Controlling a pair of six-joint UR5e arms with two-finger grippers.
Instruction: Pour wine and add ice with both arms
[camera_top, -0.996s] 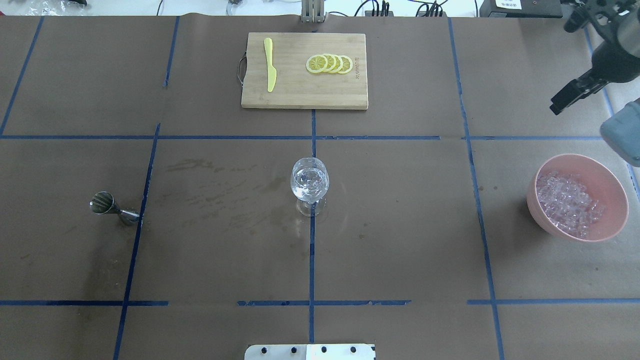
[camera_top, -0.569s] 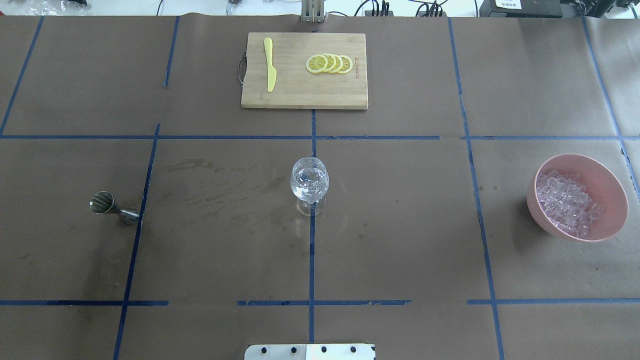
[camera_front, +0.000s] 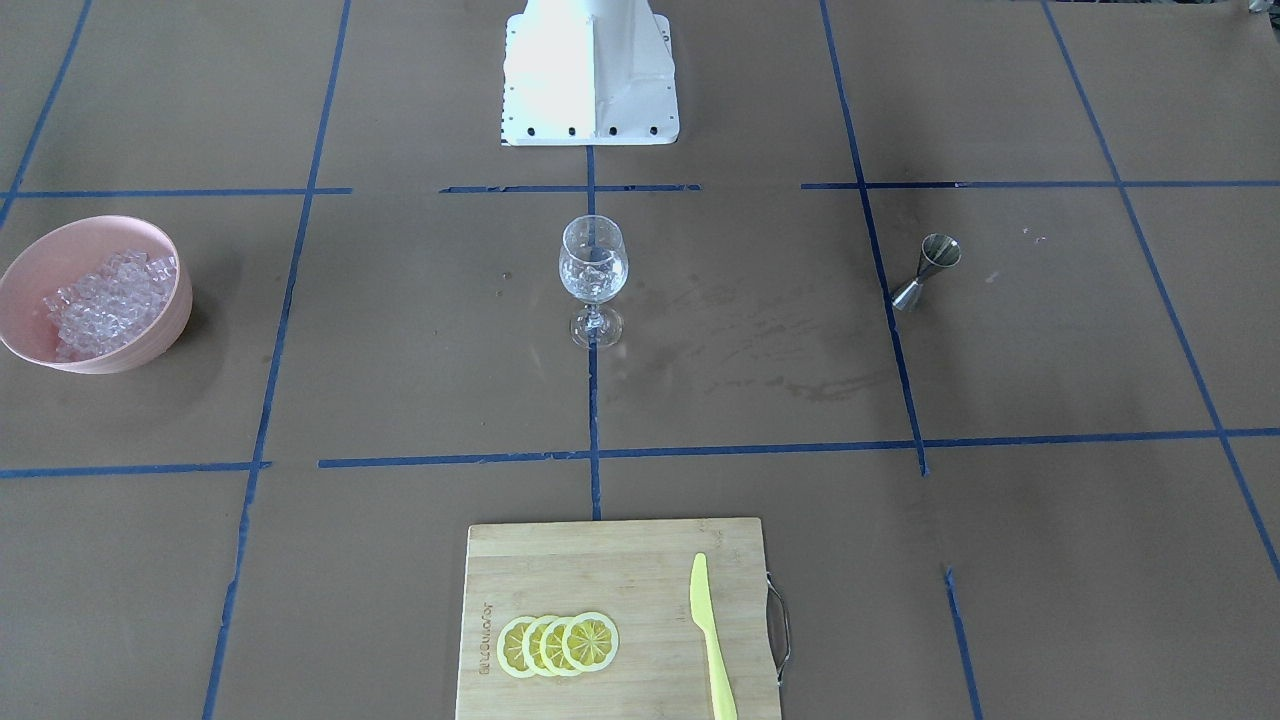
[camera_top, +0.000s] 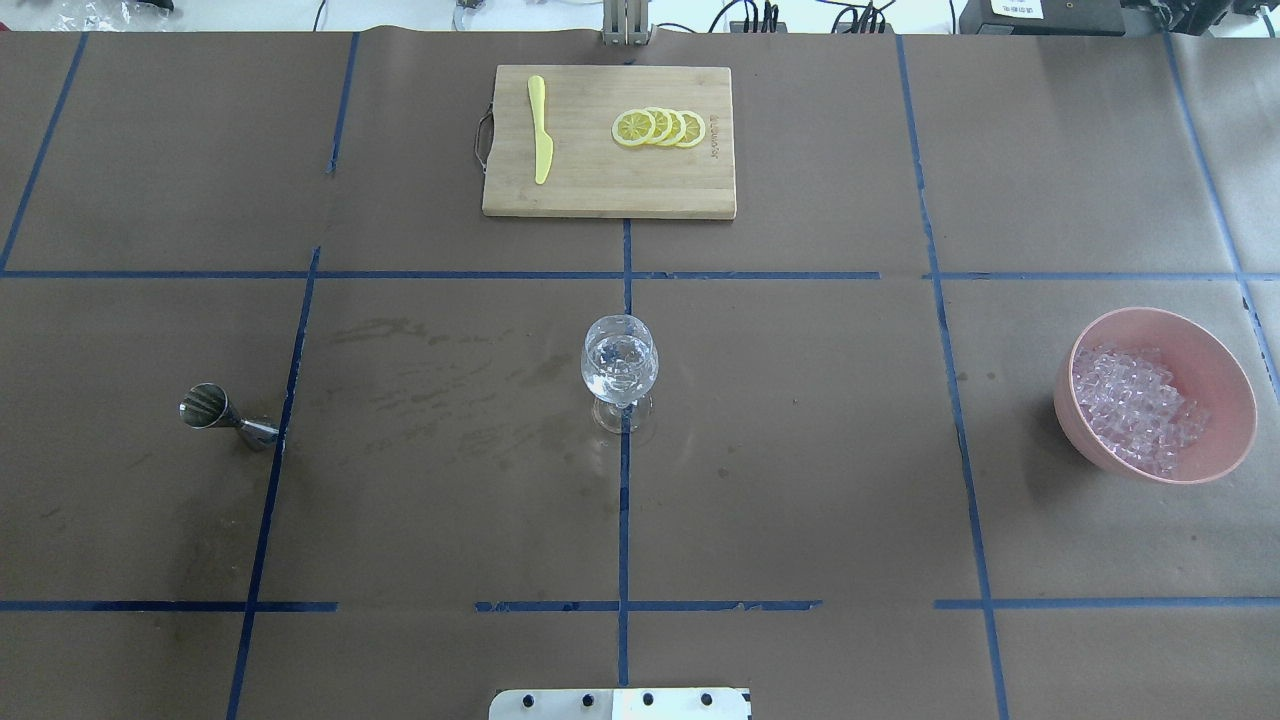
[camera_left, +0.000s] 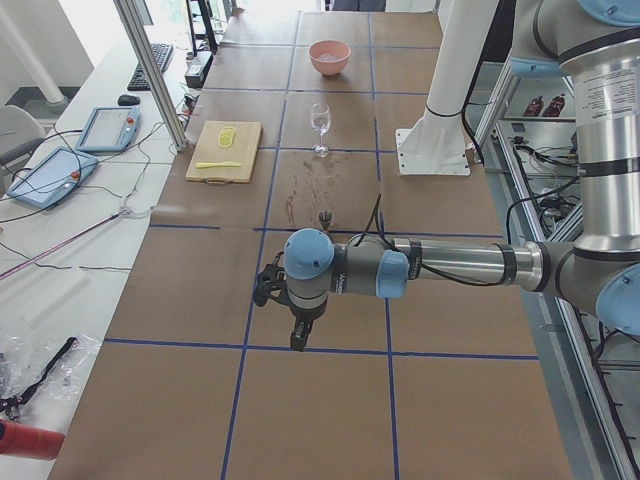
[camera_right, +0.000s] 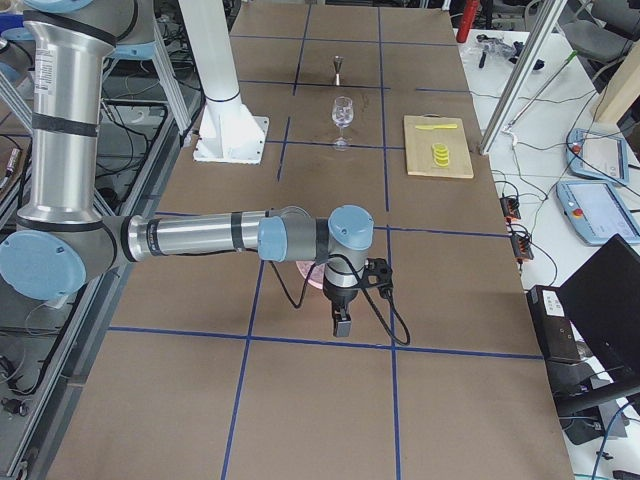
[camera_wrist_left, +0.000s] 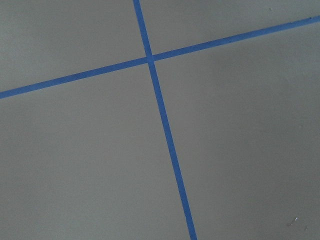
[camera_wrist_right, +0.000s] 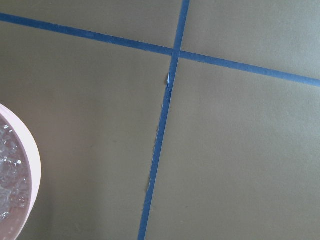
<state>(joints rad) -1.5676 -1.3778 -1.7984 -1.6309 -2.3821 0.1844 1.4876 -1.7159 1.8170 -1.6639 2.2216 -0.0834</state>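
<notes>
A wine glass (camera_top: 619, 365) with clear contents stands at the table's middle; it also shows in the front view (camera_front: 593, 270). A pink bowl (camera_top: 1205, 350) holding the ice (camera_top: 1135, 405) sits at the right. A steel jigger (camera_top: 215, 412) stands at the left. Neither arm shows in the overhead view. My left gripper (camera_left: 298, 335) hangs over bare table far left of the jigger. My right gripper (camera_right: 342, 320) hangs just beyond the bowl, which its arm partly hides. I cannot tell whether either is open or shut. The right wrist view shows the bowl's rim (camera_wrist_right: 34, 170).
A bamboo cutting board (camera_top: 600, 195) at the back holds lemon slices (camera_top: 660, 128) and a yellow plastic knife (camera_top: 540, 130). The white robot base (camera_front: 590, 75) stands at the near edge. Blue tape lines cross the brown table cover.
One second ago my right arm and gripper showed at the overhead view's top right edge; they have since moved out of that view. The objects on the table have not moved.
</notes>
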